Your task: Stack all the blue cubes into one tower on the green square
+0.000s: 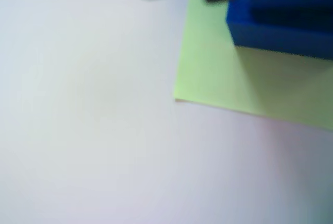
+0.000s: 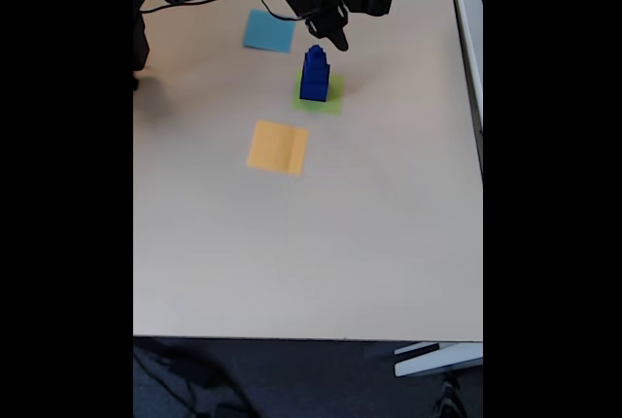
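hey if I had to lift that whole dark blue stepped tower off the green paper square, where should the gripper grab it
Probably the widest bottom cube of the dark blue stepped tower, approached level from the side, jaws across its flat opposite faces. Gripping higher would likely lift only the narrower upper cubes off the light green paper square.

Close wrist, high fixed; shared green square [image 1: 218,78]

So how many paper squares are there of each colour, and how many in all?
Light-blue square: 1
Green square, under the tower: 1
Orange-yellow square: 1
Total: 3
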